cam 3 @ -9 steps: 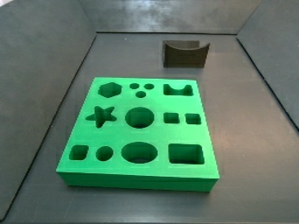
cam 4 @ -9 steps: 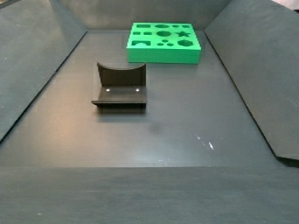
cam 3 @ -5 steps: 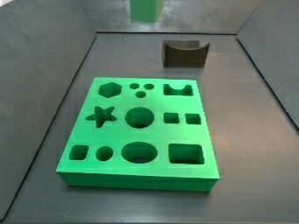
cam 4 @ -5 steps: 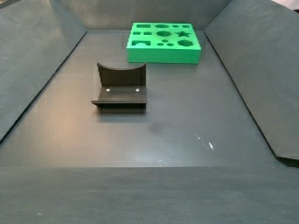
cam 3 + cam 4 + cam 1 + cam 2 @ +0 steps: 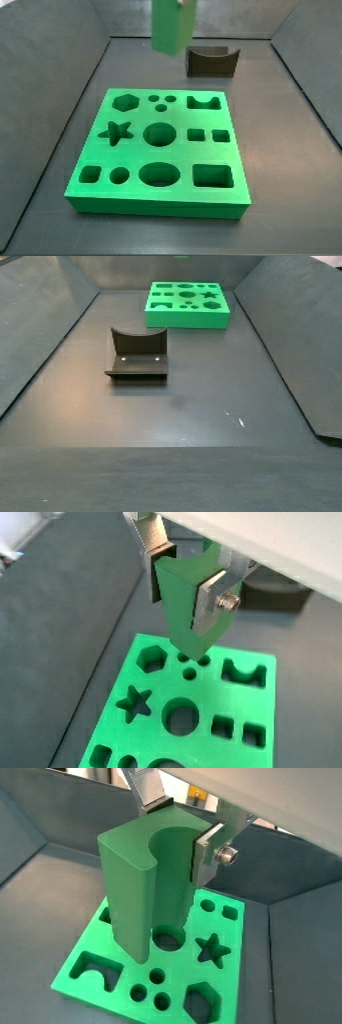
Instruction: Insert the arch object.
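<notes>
**Arch piece drops further into view above the board**

Compared with half a second ago, the arch object (image 5: 168, 25) hangs lower in a side view, near the board's far edge. The green board (image 5: 140, 150) lies flat on the floor and the dark fixture (image 5: 210, 62) stands behind it, both unmoved. In both wrist views the gripper (image 5: 187, 587) is clamped on the tall green arch object (image 5: 140, 893), with the silver fingers (image 5: 214, 853) pressing its flat sides near the top. The piece looks rigid and light, probably smooth. Gripped this high, it could tilt on contact. The arch-shaped hole (image 5: 203, 101) sits to one side, not beneath it.
</notes>
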Available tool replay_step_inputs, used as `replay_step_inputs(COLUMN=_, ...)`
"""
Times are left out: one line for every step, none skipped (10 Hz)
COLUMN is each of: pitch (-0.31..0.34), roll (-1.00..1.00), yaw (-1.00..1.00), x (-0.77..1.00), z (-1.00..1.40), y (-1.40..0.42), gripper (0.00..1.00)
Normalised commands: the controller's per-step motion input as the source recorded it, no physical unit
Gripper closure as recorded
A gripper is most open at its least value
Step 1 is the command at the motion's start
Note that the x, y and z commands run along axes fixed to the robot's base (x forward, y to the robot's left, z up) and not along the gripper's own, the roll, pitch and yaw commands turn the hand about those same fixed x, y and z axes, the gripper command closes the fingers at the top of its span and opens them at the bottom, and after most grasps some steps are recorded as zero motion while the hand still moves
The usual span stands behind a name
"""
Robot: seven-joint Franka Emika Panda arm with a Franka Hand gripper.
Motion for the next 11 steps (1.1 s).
replay_step_inputs(pitch=0.069, roll=-0.07, yaw=-0.98, x=0.00, z=-0.45, y=0.00, gripper=1.00)
replay_step_inputs(pitch=0.000, roll=-0.07, yaw=-1.00, x=0.00, z=-0.33, y=0.00, gripper=1.00)
replay_step_inputs(pitch=0.000, roll=-0.06, yaw=-1.00, x=0.00, z=-0.33, y=-0.01, gripper=1.00)
replay_step_inputs(pitch=-0.003, roll=-0.11, yaw=-0.95, x=0.06, z=-0.25, y=0.00, gripper=1.00)
replay_step_inputs(pitch=-0.001, roll=-0.11, yaw=-0.83, x=0.25, z=-0.16, y=0.06, gripper=1.00)
replay_step_inputs(pitch=0.000, roll=-0.11, yaw=-0.65, x=0.19, z=-0.19, y=0.23, gripper=1.00)
replay_step_inputs(pitch=0.000, roll=-0.10, yaw=-0.56, x=0.22, z=-0.24, y=0.33, gripper=1.00)
replay_step_inputs(pitch=0.000, roll=-0.11, yaw=-0.56, x=0.24, z=-0.23, y=0.32, gripper=1.00)
replay_step_inputs(pitch=0.000, roll=-0.10, yaw=-0.64, x=0.30, z=-0.23, y=0.24, gripper=1.00)
replay_step_inputs(pitch=0.000, roll=-0.05, yaw=-0.76, x=0.36, z=-0.29, y=0.16, gripper=1.00)
replay_step_inputs(pitch=0.000, roll=-0.09, yaw=-0.85, x=0.28, z=-0.23, y=0.06, gripper=1.00)
